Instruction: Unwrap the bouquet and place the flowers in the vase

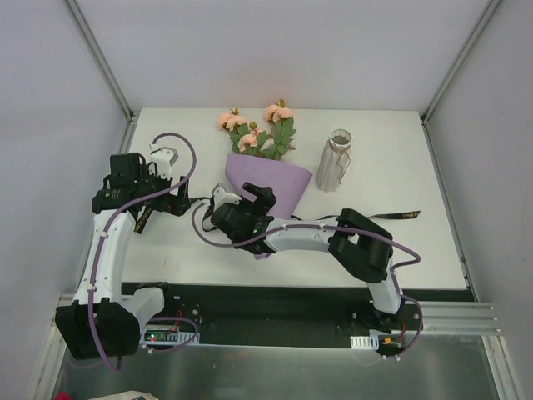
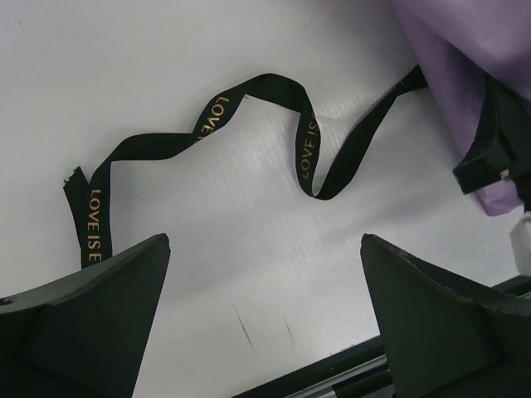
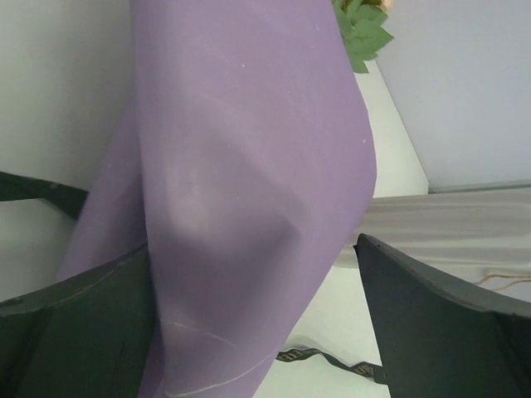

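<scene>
Centrally, flowers (image 1: pixel 265 133) inside lilac paper cone (image 1: pixel 279 180), vase (image 1: pixel 335 162) upright just beside

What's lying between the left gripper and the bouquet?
A loose black ribbon snakes over the table between the left gripper and the bouquet, seen in the left wrist view.

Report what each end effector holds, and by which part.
Nothing is held. The left end effector hangs open above the black ribbon; the right end effector stands open astride the bouquet's purple paper, not clamped on it.
</scene>
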You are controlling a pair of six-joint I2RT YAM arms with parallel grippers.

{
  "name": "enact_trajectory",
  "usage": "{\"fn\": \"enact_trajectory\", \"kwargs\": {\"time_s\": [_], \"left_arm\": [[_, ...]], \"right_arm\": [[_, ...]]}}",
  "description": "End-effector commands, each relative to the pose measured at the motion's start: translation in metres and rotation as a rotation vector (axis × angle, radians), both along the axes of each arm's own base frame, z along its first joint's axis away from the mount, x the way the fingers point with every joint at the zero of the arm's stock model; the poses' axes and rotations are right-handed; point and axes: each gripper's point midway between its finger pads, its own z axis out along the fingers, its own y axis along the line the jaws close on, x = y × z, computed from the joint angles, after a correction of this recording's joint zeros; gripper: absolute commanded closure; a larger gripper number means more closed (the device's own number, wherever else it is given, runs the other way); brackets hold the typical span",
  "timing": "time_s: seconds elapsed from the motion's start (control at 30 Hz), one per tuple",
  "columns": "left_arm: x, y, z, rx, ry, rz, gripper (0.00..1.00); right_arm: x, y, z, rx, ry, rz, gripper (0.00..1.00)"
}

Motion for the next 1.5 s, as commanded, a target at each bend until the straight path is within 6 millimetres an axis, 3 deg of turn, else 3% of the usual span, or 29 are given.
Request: {"fn": "enact_trajectory", "kwargs": {"time_s": [0.0,0.03,0.23,0.4,0.57,0.73,0.77,0.83,0.87,0.9,0.93,0.97,1.07,1.13,1.17,1.27,1.37,1.43,1.47], "left_arm": [[-0.004,-0.005,0.005,-0.011,-0.008,-0.026,0.01],[-0.004,-0.005,0.006,-0.012,-0.009,-0.027,0.01],[-0.003,-0.005,0.006,-0.015,-0.007,-0.028,0.01],[-0.005,-0.012,0.010,-0.048,-0.004,-0.048,0.01],[-0.005,-0.029,0.014,-0.023,-0.003,-0.115,0.01],[-0.009,-0.065,0.004,0.062,0.027,-0.255,0.01],[-0.009,-0.069,0.002,0.070,0.033,-0.271,0.01],[-0.008,-0.082,-0.003,0.105,0.050,-0.320,0.01],[-0.008,-0.087,-0.009,0.125,0.067,-0.342,0.01],[-0.007,-0.094,-0.008,0.139,0.061,-0.364,0.01],[-0.008,-0.103,-0.009,0.164,0.057,-0.397,0.01],[-0.007,-0.110,-0.014,0.178,0.072,-0.418,0.01],[-0.002,-0.136,-0.019,0.215,0.069,-0.481,0.01],[0.006,-0.151,-0.017,0.236,0.044,-0.505,0.01],[0.009,-0.160,-0.025,0.251,0.061,-0.517,0.01],[0.019,-0.190,-0.029,0.249,0.049,-0.539,0.01],[0.025,-0.223,-0.033,0.252,0.023,-0.570,0.01],[0.020,-0.251,-0.029,0.257,-0.011,-0.622,0.01],[0.018,-0.262,-0.039,0.273,0.006,-0.646,0.01]], "right_arm": [[0.016,-0.017,0.037,0.014,-0.101,-0.103,0.04],[0.016,-0.023,0.050,0.034,-0.125,-0.122,0.04],[0.004,-0.054,0.080,0.100,-0.185,-0.174,0.04],[-0.011,-0.088,0.076,0.096,-0.196,-0.229,0.04],[-0.029,-0.120,0.088,0.168,-0.197,-0.285,0.04],[-0.053,-0.157,0.095,0.249,-0.208,-0.357,0.04],[-0.062,-0.172,0.096,0.174,-0.198,-0.354,0.04],[-0.070,-0.181,0.100,0.297,-0.221,-0.402,0.04],[-0.081,-0.201,0.105,0.179,-0.213,-0.390,0.04],[-0.086,-0.207,0.106,0.190,-0.222,-0.404,0.04],[-0.090,-0.208,0.107,0.319,-0.243,-0.441,0.04],[-0.099,-0.218,0.112,0.258,-0.244,-0.429,0.04],[-0.115,-0.229,0.096,0.260,-0.194,-0.422,0.04],[-0.123,-0.243,0.097,0.362,-0.161,-0.452,0.04],[-0.127,-0.248,0.096,0.407,-0.158,-0.452,0.04],[-0.128,-0.264,0.117,0.648,-0.166,-0.451,0.04],[-0.124,-0.286,0.152,0.899,-0.218,-0.418,0.04],[-0.121,-0.307,0.185,1.032,-0.280,-0.386,0.04],[-0.121,-0.313,0.196,1.074,-0.299,-0.380,0.04]]}}
